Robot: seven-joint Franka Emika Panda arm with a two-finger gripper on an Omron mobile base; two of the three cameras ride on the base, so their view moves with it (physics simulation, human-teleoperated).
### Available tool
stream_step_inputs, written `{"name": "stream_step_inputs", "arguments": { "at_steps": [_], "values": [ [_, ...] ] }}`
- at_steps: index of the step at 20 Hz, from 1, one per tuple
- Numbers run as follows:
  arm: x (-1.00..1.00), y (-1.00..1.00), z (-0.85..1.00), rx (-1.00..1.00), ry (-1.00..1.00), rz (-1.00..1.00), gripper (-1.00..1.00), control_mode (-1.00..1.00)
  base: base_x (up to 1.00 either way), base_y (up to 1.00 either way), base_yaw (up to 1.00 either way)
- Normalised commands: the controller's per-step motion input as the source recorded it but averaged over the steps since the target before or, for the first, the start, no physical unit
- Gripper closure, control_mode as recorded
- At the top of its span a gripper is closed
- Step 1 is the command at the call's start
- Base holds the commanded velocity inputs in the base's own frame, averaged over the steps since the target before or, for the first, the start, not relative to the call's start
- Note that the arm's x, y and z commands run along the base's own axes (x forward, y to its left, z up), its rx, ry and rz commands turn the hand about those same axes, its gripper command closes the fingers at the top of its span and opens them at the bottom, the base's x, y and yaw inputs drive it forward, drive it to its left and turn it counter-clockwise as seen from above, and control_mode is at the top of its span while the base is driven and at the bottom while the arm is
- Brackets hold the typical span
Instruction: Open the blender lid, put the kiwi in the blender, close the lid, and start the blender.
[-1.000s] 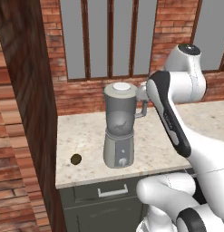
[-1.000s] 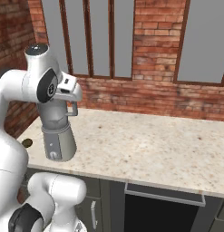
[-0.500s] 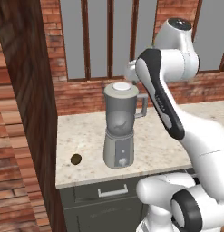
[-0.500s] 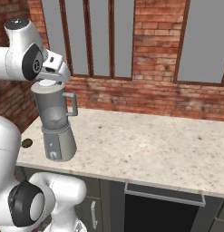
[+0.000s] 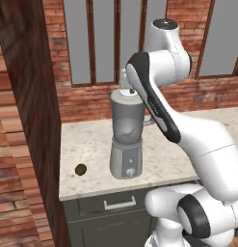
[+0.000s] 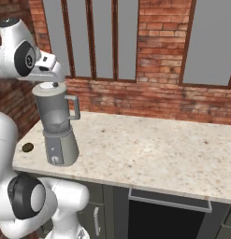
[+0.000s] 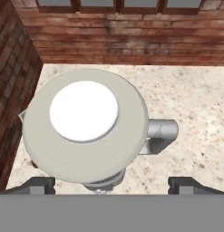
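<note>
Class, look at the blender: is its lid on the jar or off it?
On. In the hand view the blender lid sits flat across the jar's rim, covering the blender; the open fingers hang above it.

Speckled stone counter (image 6: 149,149) ran under barred windows (image 6: 107,37) at 12 o'clock; brick wall (image 6: 159,100) behind, dark cabinet drawer (image 5: 111,205) below.

The blender (image 5: 126,140) has a translucent grey jar and a metallic grey base with a white knob. The blender lid (image 7: 85,124) is light grey with a white centre. The kiwi (image 5: 81,169) is dark olive-brown. The worktop (image 6: 154,149) is speckled beige.
</note>
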Motion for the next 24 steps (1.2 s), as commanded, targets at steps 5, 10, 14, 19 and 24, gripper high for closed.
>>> {"name": "stream_step_inputs", "arguments": {
  "at_steps": [5, 10, 14, 19, 24],
  "values": [
    [0.24, 0.35, -0.27, -0.08, 0.07, 0.00, -1.00, -1.00, 0.00, 0.00, 0.00],
    [0.39, 0.11, -0.04, 0.00, 0.04, 0.01, -1.00, -1.00, 0.00, 0.00, 0.00],
    [0.28, 0.00, -0.01, 0.00, 0.04, 0.05, -1.00, -1.00, 0.00, 0.00, 0.00],
    [0.24, 0.00, -0.10, 0.00, 0.04, 0.04, -1.00, -1.00, 0.00, 0.00, 0.00],
    [0.03, -0.03, -0.12, 0.00, 0.01, 0.02, -1.00, -1.00, 0.00, 0.00, 0.00]
  ]
}}
